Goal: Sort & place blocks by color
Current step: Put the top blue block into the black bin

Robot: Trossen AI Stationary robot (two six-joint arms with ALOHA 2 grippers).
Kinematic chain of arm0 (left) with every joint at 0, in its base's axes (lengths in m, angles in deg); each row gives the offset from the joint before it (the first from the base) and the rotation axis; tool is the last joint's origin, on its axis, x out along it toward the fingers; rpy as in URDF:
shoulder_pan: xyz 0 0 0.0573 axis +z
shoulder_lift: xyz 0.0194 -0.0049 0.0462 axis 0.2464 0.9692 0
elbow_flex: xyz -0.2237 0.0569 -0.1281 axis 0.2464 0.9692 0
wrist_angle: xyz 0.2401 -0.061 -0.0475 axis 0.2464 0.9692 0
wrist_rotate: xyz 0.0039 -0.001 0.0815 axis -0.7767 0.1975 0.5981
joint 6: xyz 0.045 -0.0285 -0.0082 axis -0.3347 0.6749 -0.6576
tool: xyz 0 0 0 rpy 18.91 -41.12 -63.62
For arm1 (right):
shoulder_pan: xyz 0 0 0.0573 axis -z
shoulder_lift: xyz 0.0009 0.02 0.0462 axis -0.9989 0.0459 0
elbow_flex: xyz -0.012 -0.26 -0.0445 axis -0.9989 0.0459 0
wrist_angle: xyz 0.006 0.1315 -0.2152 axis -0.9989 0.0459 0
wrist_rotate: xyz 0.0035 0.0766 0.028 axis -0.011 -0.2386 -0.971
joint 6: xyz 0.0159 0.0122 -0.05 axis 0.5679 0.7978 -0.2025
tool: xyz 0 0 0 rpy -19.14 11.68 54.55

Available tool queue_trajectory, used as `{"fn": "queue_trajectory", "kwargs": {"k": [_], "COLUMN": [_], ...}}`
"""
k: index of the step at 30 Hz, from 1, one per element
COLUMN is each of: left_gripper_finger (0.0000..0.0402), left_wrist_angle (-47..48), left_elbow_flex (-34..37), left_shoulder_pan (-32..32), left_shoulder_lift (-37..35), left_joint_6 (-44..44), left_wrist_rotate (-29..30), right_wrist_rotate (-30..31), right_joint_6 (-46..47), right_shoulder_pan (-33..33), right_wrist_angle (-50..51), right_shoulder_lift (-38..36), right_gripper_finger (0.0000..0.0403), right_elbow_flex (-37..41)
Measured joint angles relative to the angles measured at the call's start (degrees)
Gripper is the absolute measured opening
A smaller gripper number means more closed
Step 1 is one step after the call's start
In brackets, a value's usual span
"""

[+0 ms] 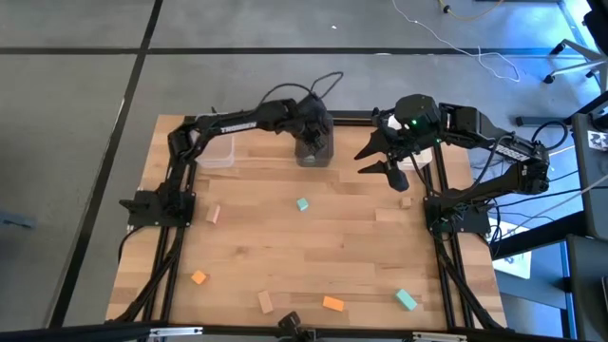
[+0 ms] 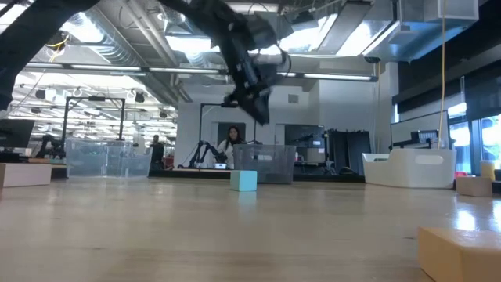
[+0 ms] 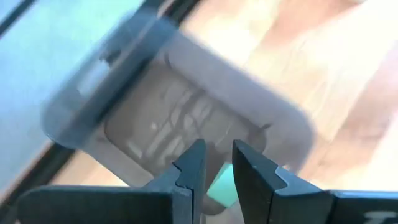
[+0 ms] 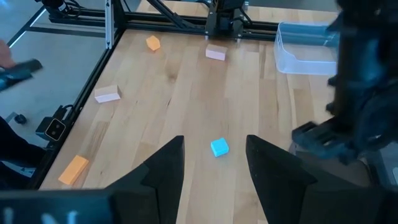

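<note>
While hovering over the grey bin point(image 1: 313, 152), left gripper point(image 3: 216, 163) slightly parted, teal block point(image 3: 222, 190) just below. Right gripper point(image 1: 380, 157) open, empty, raised beside it.

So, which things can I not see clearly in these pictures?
- Middle bin, high view: the left gripper covers it, so its contents are hidden.
- Teal piece, left wrist view: motion blur and the fingers hide whether it is gripped or lying in the bin.
- Tan block, low view: cut off by the picture's edge.
- Right bin, high view: mostly hidden under the right gripper.
</note>
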Motion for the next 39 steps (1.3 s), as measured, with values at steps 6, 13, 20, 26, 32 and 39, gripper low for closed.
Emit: {"fn": "queue_trajectory", "kwargs": {"k": [6, 13, 20, 26, 32, 39], "left_gripper_finger": [0.0070, 0.0070, 0.0070, 0.0070, 0.0070, 0.0070], "left_wrist_angle": [7.8, 21.2, 29.7, 36.4, 44.8, 49.5], "left_elbow_flex": [-5.0, -5.6, -5.6, -5.6, -5.6, -5.7], "left_shoulder_pan": [-1.6, -6.4, -15.6, -24.0, -32.2, -39.5], "left_shoulder_lift": [-3.5, -10.0, -16.8, -21.4, -24.3, -26.1], "left_joint_6": [-6.2, -6.6, -5.5, -1.7, 6.2, 17.9], "left_wrist_rotate": [0.4, 0.4, -0.3, -0.3, -0.1, 4.7], "right_wrist_rotate": [0.0, 0.0, 0.0, 0.0, 0.2, 13.2], "right_joint_6": [0.0, 6.2, 9.5, 8.6, -1.9, -6.0], "right_shoulder_pan": [0.0, 0.0, 0.0, -0.9, -4.3, -9.0], "right_wrist_angle": [-0.5, -0.5, -1.1, -0.7, 0.3, 0.3], "right_shoulder_lift": [0.0, 0.0, 0.2, 1.1, 3.4, 8.5], "right_gripper_finger": [0.0173, 0.0173, 0.0173, 0.0173, 0.0173, 0.0173], "right_elbow_flex": [0.0, 0.0, 0.0, 0.0, 0.0, 0.0]}}
